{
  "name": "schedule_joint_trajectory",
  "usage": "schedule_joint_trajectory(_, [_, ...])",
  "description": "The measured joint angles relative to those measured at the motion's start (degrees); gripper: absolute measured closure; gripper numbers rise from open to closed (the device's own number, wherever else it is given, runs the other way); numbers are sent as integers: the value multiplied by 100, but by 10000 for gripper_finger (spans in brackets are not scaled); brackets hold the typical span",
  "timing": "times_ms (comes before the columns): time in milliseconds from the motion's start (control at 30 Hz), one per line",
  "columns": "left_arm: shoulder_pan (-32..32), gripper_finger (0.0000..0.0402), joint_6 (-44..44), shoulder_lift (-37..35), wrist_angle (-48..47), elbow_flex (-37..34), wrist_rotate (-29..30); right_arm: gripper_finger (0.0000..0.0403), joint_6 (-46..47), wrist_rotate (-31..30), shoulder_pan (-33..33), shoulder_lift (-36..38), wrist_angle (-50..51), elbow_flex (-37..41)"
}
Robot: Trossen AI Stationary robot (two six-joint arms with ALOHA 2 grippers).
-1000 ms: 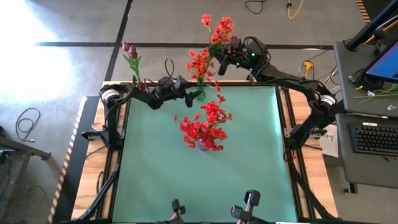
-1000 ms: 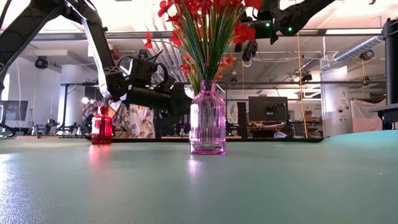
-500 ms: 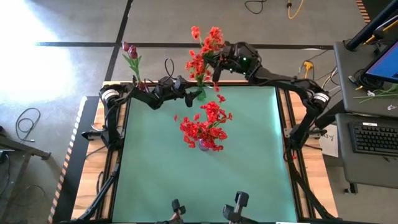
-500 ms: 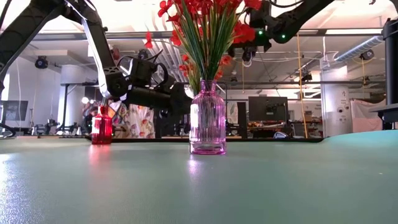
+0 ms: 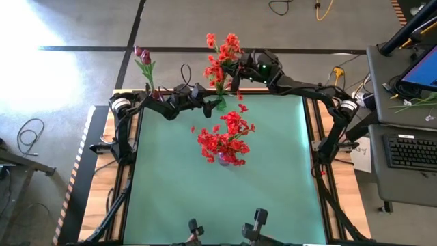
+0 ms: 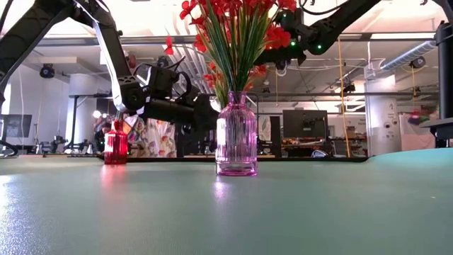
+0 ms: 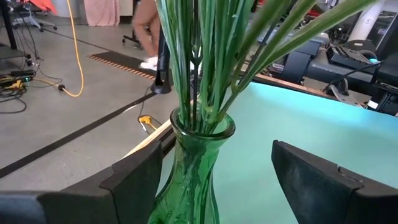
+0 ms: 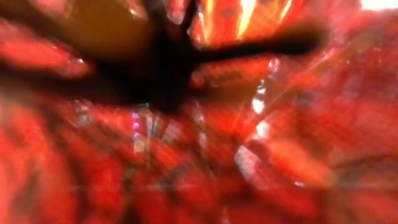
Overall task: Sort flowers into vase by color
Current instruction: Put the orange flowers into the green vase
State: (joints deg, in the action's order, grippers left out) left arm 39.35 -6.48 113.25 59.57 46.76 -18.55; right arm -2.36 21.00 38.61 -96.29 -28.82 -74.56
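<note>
My right gripper [image 5: 239,68] is up in the air over the table's far edge, shut on a bright red flower spray [image 5: 222,48]. Its blooms fill the right wrist view [image 8: 199,124]. Just below stands a green glass vase [image 5: 220,104] [image 7: 193,168] holding several stems under orange-red blooms [image 5: 218,72]. My left gripper [image 5: 210,104] [image 7: 211,180] is open, one finger on either side of that vase's neck and body. A pink vase [image 6: 236,138] [image 5: 224,158] of red flowers [image 5: 225,140] stands mid-table. My right gripper holds the red flower spray [image 5: 229,58], lifted clear of the table. The blooms lie toward the table's left of the fingers, above the green vase's flowers. The blooms and the gripper itself hide the place of contact, so the part held cannot be told.
A small red vase [image 6: 115,145] with dark magenta tulip buds [image 5: 142,53] stands at the table's far left corner. The green mat [image 5: 273,171] lies bare around the pink vase. A desk with a keyboard [image 5: 410,150] is beyond the right edge.
My right gripper has moved toward the table's left and slightly down. It has carried the red spray from beyond the far edge to just above the green vase's blooms. The left arm and the vases have kept still.
</note>
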Motion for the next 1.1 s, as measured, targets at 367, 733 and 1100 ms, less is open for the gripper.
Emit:
schedule_joint_trajectory(367, [-2,114,0,0,0,2,0,385,17,-1,-24,-251,29,0])
schedule_joint_trajectory(733, [-2,114,0,0,-1,2,0,380,-18,-1,-50,-317,199,0])
schedule_joint_trajectory(1100, [-2,114,0,0,-1,2,0,321,134,21,-50,-282,277,0])
